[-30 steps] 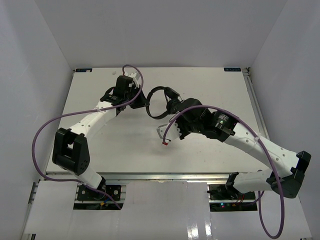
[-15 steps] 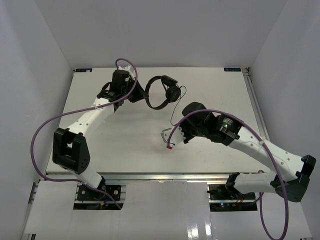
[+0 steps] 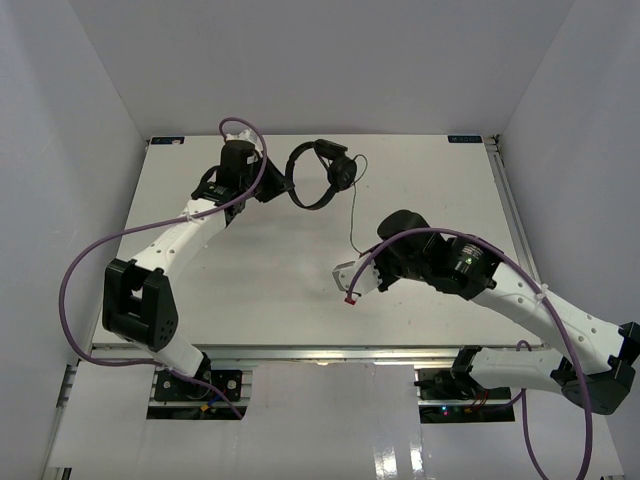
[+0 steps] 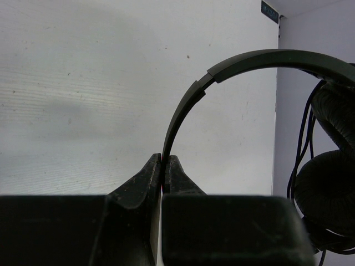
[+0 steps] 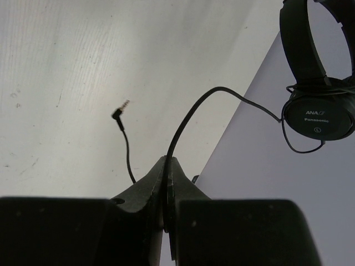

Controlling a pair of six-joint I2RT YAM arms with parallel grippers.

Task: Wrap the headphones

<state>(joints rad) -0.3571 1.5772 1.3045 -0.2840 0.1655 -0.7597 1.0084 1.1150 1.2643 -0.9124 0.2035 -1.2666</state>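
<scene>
Remote operation, bench view: my left pincer (image 4: 165, 162) is pressed together on the thin headband (image 4: 238, 62) of the headphones (image 3: 322, 176). It holds them above the bench (image 3: 250, 300), near its back edge and a little left of its middle. The two padded earcups (image 4: 327, 183) sit close together at the band's other end, with turns of cord bunched beside them.

My right pincer (image 5: 168, 162) pinches the thin black cord (image 5: 191, 113) partway along its length. It sits nearer the bench's middle, toward its front, well apart from the headphones. From the wrist camera I see the cord leave an earcup marked Panasonic and L, then run in a slack arc down into the pressed-together fingers. Past the grip, the short free end rises and finishes in an angled plug (image 5: 118, 112). I cannot tell whether the plug touches the bench.
</scene>
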